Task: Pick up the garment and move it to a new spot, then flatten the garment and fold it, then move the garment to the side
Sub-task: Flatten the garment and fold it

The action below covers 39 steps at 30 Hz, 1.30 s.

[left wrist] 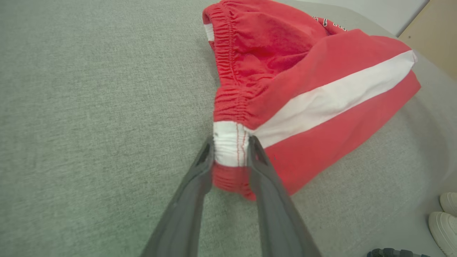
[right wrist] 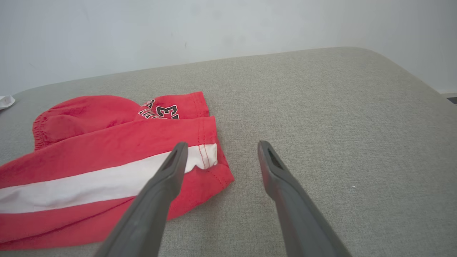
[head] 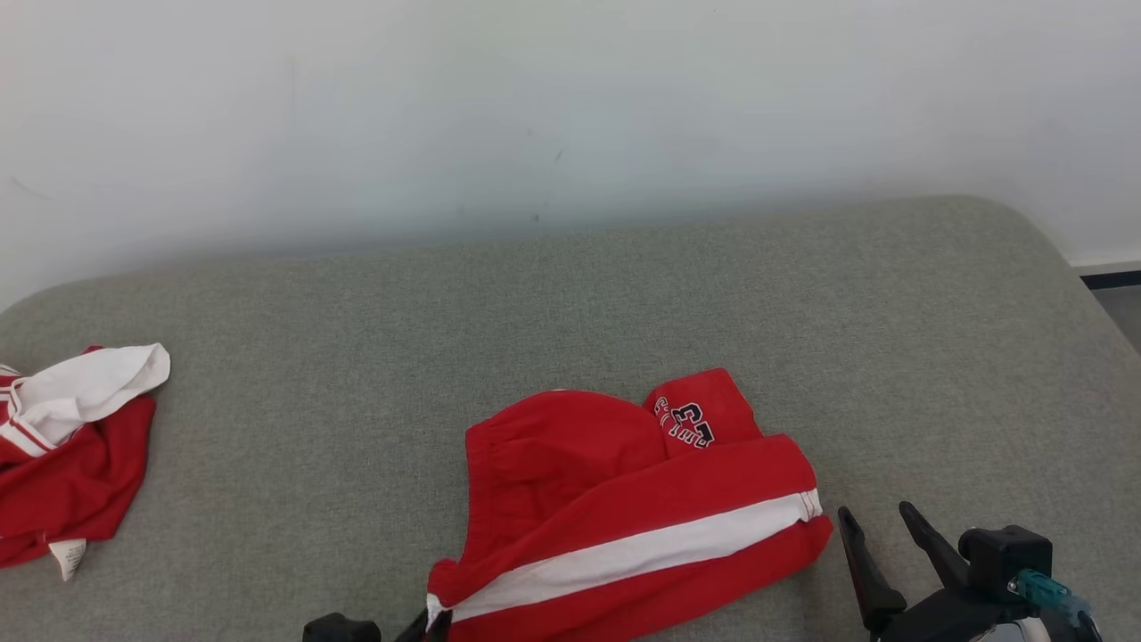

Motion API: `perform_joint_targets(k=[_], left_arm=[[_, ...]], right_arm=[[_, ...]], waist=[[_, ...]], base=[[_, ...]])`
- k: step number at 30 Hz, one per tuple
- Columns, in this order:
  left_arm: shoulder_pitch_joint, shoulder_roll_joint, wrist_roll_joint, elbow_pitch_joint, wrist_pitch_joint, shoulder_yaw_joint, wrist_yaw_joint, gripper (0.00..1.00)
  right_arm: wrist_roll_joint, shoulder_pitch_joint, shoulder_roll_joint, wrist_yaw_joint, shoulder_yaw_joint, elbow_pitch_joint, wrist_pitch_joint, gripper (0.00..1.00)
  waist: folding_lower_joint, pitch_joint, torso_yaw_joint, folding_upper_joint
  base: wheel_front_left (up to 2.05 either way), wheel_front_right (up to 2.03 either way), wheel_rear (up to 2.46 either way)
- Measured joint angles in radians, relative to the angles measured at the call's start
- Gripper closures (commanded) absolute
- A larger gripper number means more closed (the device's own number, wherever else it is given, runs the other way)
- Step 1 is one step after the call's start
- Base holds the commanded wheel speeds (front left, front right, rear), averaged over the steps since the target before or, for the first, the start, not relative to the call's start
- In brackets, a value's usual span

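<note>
The garment (head: 624, 499) is a pair of red shorts with a white side stripe and a printed number, lying rumpled on the grey padded surface (head: 357, 357) at the near middle. My left gripper (left wrist: 230, 141) is shut on the white patch of the shorts' elastic waistband, one finger on each side of it. In the head view that gripper (head: 426, 624) shows as dark parts at the shorts' near-left corner. My right gripper (head: 874, 511) stands open just right of the shorts' leg hem, holding nothing. In the right wrist view its left finger (right wrist: 171, 167) overlaps the stripe's end (right wrist: 205, 157).
A second red and white garment (head: 71, 446) lies crumpled at the far left edge of the surface. A pale wall (head: 570, 116) rises behind. The surface rounds off at the right (head: 1052, 259). White shoes (left wrist: 444, 217) stand on the floor beside it.
</note>
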Motion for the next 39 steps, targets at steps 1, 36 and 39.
perform_joint_targets(k=[1,36,39], left_arm=[[-0.001,0.0,-0.001,0.001,0.0,0.0,0.0,1.0],[-0.033,-0.001,-0.035,0.01,-0.034,0.013,0.017,1.0],[-0.034,-0.001,-0.036,0.011,-0.034,0.011,0.017,1.0]], right_arm=[[0.0,0.0,0.0,0.0,0.0,0.0,0.0,0.0],[0.071,-0.178,-0.042,0.0,0.199,0.193,0.156,0.0],[0.081,-0.186,-0.046,0.0,0.23,0.207,0.155,0.05]], waist=[[0.0,0.0,0.001,0.0],[0.0,0.053,0.031,0.0],[0.0,0.055,0.033,0.0]], base=[[0.0,0.0,0.0],[0.0,0.0,0.0],[0.0,0.0,0.0]])
